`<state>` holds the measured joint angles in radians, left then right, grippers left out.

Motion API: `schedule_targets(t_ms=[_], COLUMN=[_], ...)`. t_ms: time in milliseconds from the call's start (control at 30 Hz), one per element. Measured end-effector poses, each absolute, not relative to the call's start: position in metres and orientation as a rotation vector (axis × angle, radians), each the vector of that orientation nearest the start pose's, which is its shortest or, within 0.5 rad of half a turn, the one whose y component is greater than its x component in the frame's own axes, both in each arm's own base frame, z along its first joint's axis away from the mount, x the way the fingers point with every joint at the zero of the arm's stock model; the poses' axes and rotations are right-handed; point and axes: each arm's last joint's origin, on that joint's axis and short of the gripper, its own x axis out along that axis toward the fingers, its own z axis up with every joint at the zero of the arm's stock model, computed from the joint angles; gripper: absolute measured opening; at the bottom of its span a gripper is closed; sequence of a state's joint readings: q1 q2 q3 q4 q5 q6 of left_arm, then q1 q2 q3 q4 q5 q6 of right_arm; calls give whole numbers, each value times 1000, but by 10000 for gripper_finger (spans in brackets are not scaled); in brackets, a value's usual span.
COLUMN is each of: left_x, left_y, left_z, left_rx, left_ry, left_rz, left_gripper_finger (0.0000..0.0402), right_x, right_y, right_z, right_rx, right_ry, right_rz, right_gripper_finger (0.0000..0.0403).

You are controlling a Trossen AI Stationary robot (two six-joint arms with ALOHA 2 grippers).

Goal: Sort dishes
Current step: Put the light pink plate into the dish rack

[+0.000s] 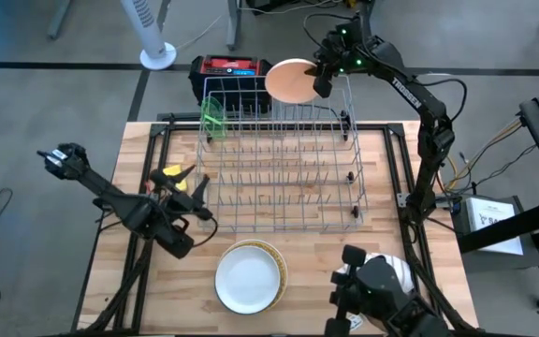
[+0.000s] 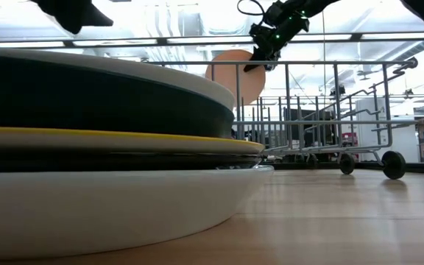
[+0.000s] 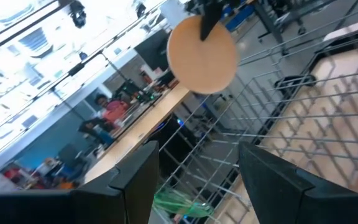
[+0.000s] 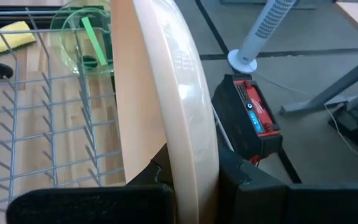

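At the top centre of the high view the right gripper (image 1: 327,77), clamped on the round peach plate (image 1: 291,80) held on edge, hangs over the wire dish rack's (image 1: 279,164) far rail, slots directly below; the left gripper (image 1: 197,190), fingers apart, waits lower left.

Wooden table (image 1: 382,271) with a wire dish rack (image 1: 284,178) standing on its far half. Small yellow sponge (image 1: 172,178) lying on the wood just beside the left end of the rack. Beyond the far edge of the table, on the grey floor, a black and red box (image 1: 229,73), and farther off a white fan base (image 1: 157,54). Some people (image 3: 107,115) sitting at a long desk in the room behind, blurred.
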<state>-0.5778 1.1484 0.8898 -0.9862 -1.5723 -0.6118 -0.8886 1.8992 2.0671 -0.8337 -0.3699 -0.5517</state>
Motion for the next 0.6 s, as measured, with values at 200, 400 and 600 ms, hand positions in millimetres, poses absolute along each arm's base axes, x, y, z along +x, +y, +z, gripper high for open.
schedule_targets(t_ms=[200, 400, 600], left_x=[173, 173, 173], left_y=[-70, -70, -70], left_z=[276, 276, 276], left_rx=[585, 582, 580], left_ry=[329, 329, 328], left_rz=[993, 995, 995], left_gripper_finger=[208, 208, 208], right_x=[267, 260, 257], right_y=[-312, -307, -307], right_z=[386, 373, 371], right_rx=[-122, -104, -126], right_ry=[699, 851, 910], right_rz=[-307, -297, -324], right_gripper_finger=[35, 35, 35])
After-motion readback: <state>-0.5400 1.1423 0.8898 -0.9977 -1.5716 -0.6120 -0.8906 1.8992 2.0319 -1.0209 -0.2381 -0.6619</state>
